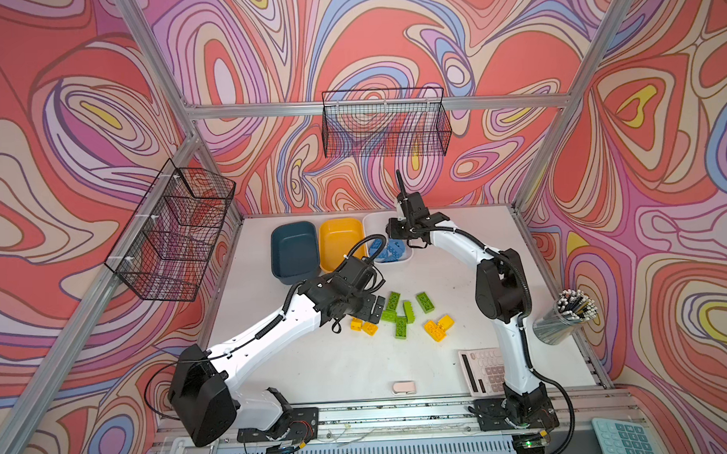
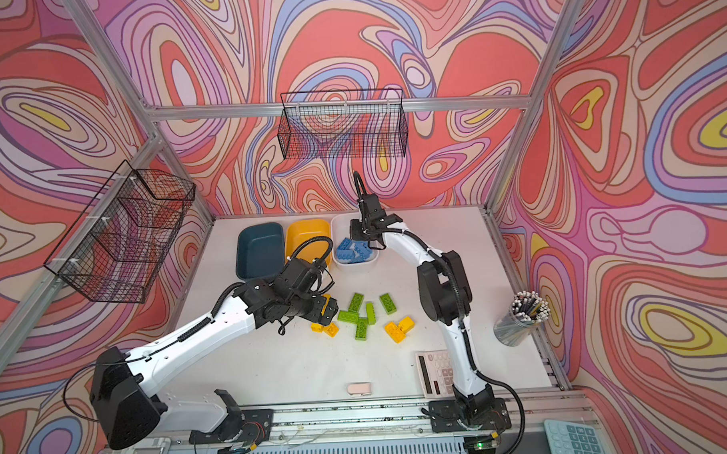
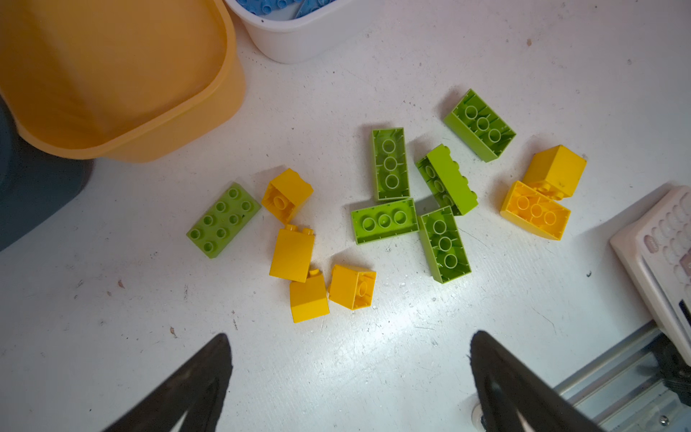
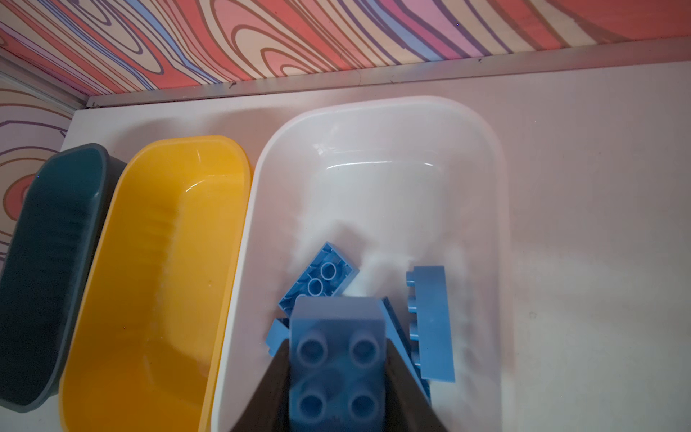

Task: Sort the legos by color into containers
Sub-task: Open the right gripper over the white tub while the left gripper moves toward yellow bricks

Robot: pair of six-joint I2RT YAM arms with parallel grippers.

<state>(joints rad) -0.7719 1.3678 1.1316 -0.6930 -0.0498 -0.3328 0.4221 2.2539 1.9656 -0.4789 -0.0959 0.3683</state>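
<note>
Top views: pink calculator (image 1: 480, 369) keys illegibly small

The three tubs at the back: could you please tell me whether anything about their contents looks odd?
Yes: the blue bricks lie in the white tub, while the matching dark teal-blue tub and the yellow tub look empty. The right pincer holds another blue brick over the white tub too.

both top views: high, overlooking whole table (image 1: 316, 362) (image 2: 275, 364) | left wrist: close over legos (image 3: 389, 164) | right wrist: close over white tub (image 4: 377, 194)
</note>
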